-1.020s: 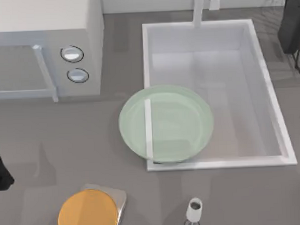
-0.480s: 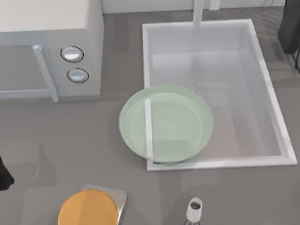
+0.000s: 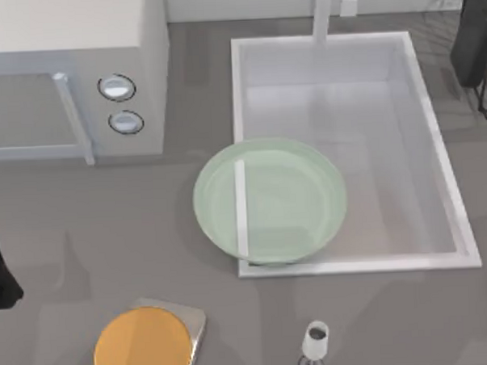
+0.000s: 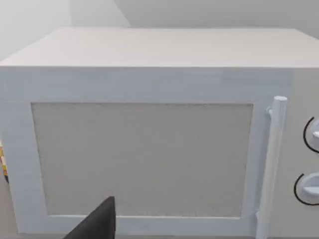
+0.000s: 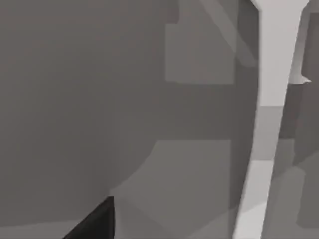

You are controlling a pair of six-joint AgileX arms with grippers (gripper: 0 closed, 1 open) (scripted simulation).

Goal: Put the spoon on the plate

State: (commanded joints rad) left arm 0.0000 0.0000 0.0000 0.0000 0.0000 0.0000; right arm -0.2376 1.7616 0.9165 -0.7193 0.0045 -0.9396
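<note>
Grey counter unchanged, plate (image 3: pixel 270 201) unmoved, arms parked

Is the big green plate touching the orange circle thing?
Apart. In the top view the plate lies across the sink's corner, and bare grey counter separates it from the orange disc near the bottom edge.

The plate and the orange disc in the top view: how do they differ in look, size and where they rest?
The plate is pale green and translucent; the orange disc is opaque orange. The plate is clearly wider than the orange disc. The plate lies across the front left corner of the sink, whose rim shows through it; the orange disc sits on a grey board near the table's front edge. Both are round and lie flat.
</note>
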